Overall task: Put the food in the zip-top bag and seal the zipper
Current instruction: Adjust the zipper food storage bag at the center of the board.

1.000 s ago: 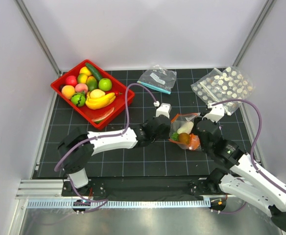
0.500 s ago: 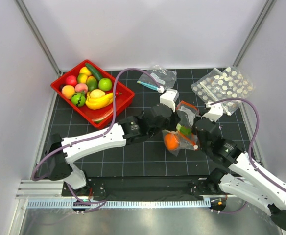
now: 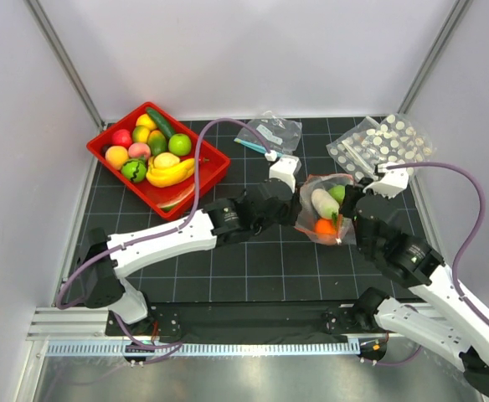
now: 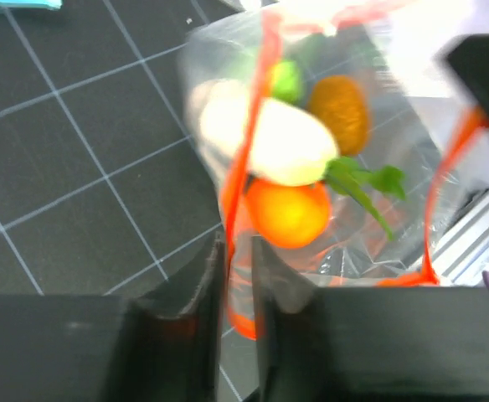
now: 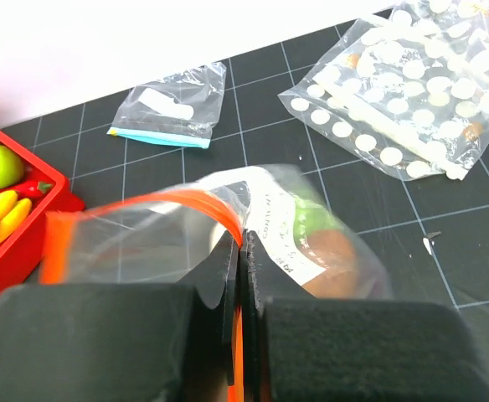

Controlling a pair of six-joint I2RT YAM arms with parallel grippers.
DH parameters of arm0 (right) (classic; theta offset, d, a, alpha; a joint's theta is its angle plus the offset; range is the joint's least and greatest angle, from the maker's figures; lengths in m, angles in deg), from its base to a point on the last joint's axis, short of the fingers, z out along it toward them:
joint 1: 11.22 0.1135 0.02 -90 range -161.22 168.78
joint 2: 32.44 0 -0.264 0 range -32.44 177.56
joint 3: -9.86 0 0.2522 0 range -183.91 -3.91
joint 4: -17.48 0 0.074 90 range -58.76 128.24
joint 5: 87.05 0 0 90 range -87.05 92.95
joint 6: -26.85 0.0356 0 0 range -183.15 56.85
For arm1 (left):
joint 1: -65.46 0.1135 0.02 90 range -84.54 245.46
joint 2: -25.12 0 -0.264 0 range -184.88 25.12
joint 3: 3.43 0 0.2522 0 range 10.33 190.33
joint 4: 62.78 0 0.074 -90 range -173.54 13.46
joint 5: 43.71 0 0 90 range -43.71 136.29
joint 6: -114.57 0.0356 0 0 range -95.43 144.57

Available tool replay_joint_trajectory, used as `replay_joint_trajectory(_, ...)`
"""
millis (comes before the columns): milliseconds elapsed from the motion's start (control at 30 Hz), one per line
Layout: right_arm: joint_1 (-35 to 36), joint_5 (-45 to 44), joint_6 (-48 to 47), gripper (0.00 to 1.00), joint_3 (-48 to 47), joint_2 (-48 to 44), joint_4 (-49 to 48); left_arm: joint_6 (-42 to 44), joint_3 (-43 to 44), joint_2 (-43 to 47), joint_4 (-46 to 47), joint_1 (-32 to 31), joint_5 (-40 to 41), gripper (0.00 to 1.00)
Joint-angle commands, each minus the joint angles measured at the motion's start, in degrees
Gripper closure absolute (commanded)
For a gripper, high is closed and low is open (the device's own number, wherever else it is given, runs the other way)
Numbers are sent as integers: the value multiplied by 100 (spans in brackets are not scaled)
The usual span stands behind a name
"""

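Position of the zip-top bag (image 3: 321, 209) has changed within the last half second. It was slung low and tilted between the arms, with the orange sagging toward the left arm. It now sits higher and more level, with its mouth edge stretched between the two grippers. The food (image 4: 265, 138) has settled into one cluster inside the bag: a white piece, an orange, a green piece and a brownish piece. Loading of these items therefore appears done, and the step in hand is judged to be lifting and shaking the open bag to settle the food. More fruit lies in the red tray (image 3: 113, 127), well apart from the bag.

Left gripper (image 4: 238, 260): the fingers are starting to open, with the orange-red strip between them at the left side of the bag. The left arm reaches rightward across the mat (image 3: 253, 268) and is more extended than a second ago.

Right gripper (image 5: 240, 251): the fingers are pressed together on the same strip at the opposite side. The right arm is bent, and its wrist has drawn back to the right over the last half second, which appears to tension the mouth.

In the right wrist view the strip bows in an open arc, so sealing is judged incomplete. Whether the bag touches the mat cannot be told.
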Motion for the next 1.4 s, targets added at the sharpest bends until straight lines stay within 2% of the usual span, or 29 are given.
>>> replay_joint_trajectory(0, 24, 19, -71, 99, -27, 9, -194, -119, -155, -69, 49, 207, -40, 71)
replay_joint_trajectory(33, 24, 46, -1, 99, 96, 53, -203, -146, -217, -95, 57, 286, -110, 64)
replay_joint_trajectory(67, 24, 63, 51, 99, 158, 132, -203, -164, -243, -121, 57, 313, -128, 43)
replay_joint_trajectory(167, 15, 125, 236, 99, 412, 325, -229, -164, -322, -244, 75, 340, -76, 26)
replay_joint_trajectory(467, 15, 222, 289, 99, 809, 370, -432, -94, -613, 212, -30, 506, 180, 3)
replay_joint_trajectory(600, 24, 213, 289, 99, 853, 361, -441, -111, -727, 502, -399, 831, 302, 2)
replay_joint_trajectory(1000, 24, 344, 272, 99, 905, 282, -467, -155, -1694, 1618, -513, 1886, 294, 1)
replay_joint_trajectory(1167, 24, 362, 272, 99, 914, 291, -502, -147, -1676, 1654, -926, 2711, 215, 0)
replay_joint_trajectory(1367, 24, 380, 210, 99, 879, 369, -590, -77, -1457, 1365, -874, 3634, -57, 0)
